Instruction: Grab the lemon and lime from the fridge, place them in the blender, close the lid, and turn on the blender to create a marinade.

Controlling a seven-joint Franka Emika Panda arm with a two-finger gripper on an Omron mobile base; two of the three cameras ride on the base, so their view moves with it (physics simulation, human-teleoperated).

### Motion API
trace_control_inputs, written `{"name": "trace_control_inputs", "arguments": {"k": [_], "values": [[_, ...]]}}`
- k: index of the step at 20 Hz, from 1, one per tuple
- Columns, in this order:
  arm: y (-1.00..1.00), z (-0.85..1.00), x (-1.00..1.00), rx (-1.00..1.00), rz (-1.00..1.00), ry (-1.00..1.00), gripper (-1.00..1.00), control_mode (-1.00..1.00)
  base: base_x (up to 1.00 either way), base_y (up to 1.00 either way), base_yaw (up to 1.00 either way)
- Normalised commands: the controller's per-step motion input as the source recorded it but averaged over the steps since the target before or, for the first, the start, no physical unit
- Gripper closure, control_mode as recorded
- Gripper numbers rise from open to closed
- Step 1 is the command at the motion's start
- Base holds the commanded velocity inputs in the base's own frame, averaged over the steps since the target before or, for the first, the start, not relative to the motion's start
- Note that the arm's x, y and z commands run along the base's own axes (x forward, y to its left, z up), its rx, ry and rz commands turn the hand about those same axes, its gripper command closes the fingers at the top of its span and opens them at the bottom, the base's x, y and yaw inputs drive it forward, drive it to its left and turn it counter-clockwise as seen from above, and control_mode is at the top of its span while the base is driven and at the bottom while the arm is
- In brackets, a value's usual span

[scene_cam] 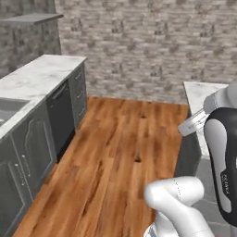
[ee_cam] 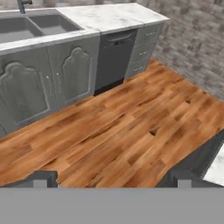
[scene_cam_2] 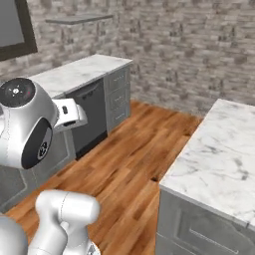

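The room here is a kitchen with a grey brick wall (scene_cam: pixel 152 41) at the back and a wide wooden floor (scene_cam: pixel 120 152) in the middle, which leaves free space for the base to drive. Along one side runs a long marble counter (scene_cam: pixel 41 76) over grey cabinets (ee_cam: pixel 43 83), and it carries a sink (ee_cam: pixel 30 26) near its closer end, a normal place for water work. Under the counter sits a dark dishwasher (ee_cam: pixel 114 57), and beside it a stack of small drawers (ee_cam: pixel 142 50). On the other side stands a marble island (scene_cam_2: pixel 224 154), with only floor between it and the counter. The white arm (scene_cam_2: pixel 25 124) is folded high and close to the body, in my judgement because the robot is travelling and not reaching for anything. The gripper (ee_cam: pixel 111 180) looks down over the floor with its two dark finger tips far apart, so it is wide open and holds nothing; this fits a hand that is prepared for a first grasp. The fridge, lemon, lime, blender and lid are not in these views, so I cannot tell where they are; probably the base must turn or drive to find the fridge first.
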Motion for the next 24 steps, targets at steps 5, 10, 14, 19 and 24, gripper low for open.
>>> {"name": "trace_control_inputs", "arguments": {"k": [5,10,14,19,24], "values": [[0.0,0.0,0.0,0.0,0.0,0.0,-1.0,1.0,1.0,0.55,-0.46],[0.0,0.0,0.0,0.0,0.0,0.0,-1.0,1.0,1.0,0.56,-0.47],[0.0,0.0,0.0,0.0,0.0,0.0,-1.0,1.0,1.0,0.57,-0.53],[0.0,0.0,0.0,0.0,0.0,0.0,-1.0,1.0,1.0,0.58,-0.56],[0.0,0.0,0.0,0.0,0.0,0.0,-1.0,1.0,1.0,0.57,-0.55]]}}
